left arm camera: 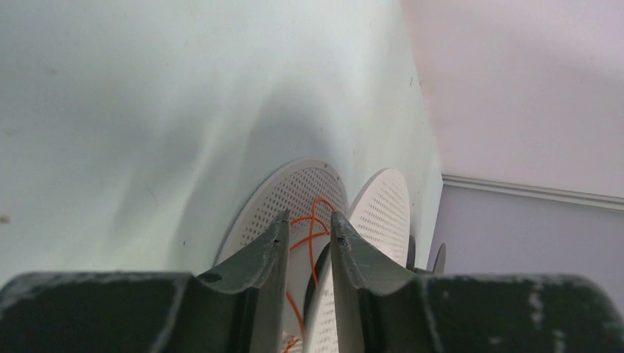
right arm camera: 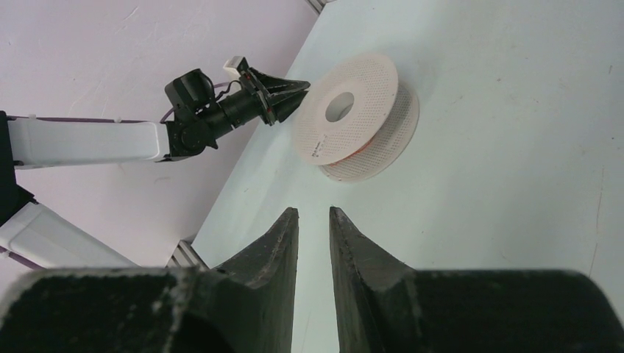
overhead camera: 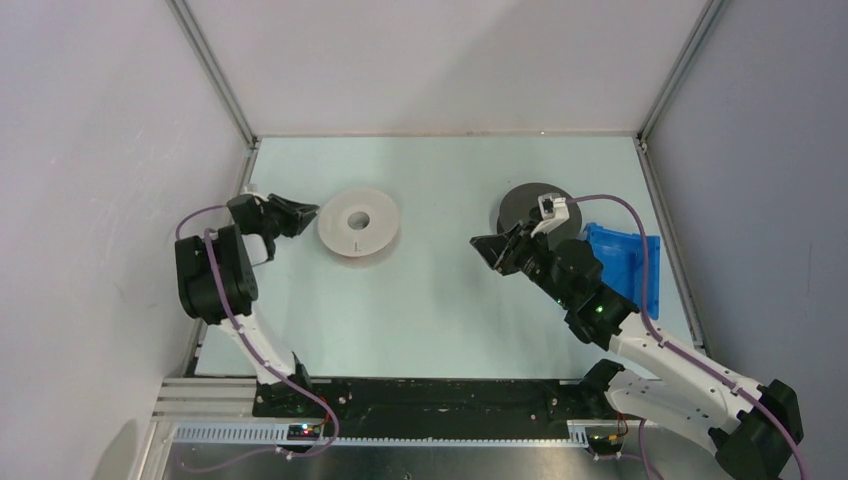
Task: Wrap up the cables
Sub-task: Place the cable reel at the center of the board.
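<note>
A thin reddish cable lies loosely looped in the groove of the white perforated spool, between its two flanges. My left gripper points at the spool's left rim. In the left wrist view its jaws stand a little apart, and the cable lies beyond their tips, untouched. My right gripper hovers over the table right of centre, in front of a dark grey spool. Its jaws are slightly apart with nothing between them. From there I see the white spool and the left gripper.
A blue plastic piece lies by the table's right edge behind the right arm. Enclosure walls and metal frame rails close in the table's left, back and right sides.
</note>
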Robot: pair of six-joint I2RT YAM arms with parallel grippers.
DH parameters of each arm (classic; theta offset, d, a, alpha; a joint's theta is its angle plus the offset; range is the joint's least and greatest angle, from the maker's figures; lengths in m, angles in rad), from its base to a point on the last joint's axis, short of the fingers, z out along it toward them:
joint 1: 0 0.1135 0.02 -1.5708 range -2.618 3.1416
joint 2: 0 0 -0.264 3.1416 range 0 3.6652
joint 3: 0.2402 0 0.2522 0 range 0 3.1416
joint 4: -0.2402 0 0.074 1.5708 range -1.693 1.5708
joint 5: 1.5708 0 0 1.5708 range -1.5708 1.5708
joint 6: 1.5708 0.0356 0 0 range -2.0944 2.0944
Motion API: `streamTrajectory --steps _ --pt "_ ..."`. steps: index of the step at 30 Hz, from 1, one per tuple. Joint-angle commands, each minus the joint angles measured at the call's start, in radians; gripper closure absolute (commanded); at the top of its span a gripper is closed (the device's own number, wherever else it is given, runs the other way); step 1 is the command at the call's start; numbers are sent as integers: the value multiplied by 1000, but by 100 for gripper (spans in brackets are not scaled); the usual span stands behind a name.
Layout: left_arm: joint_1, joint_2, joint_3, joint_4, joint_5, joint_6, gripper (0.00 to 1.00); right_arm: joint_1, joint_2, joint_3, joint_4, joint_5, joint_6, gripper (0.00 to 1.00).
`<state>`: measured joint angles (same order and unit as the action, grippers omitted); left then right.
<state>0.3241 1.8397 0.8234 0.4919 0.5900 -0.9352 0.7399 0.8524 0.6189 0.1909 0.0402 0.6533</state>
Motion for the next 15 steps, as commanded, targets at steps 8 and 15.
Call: streamTrajectory --steps 8,15 --pt "61 -118 141 -247 -46 157 70 -48 -24 -12 -137 83 22 73" --pt "-36 -464 177 -578 -165 330 65 -147 -100 -11 -308 163 -5 72"
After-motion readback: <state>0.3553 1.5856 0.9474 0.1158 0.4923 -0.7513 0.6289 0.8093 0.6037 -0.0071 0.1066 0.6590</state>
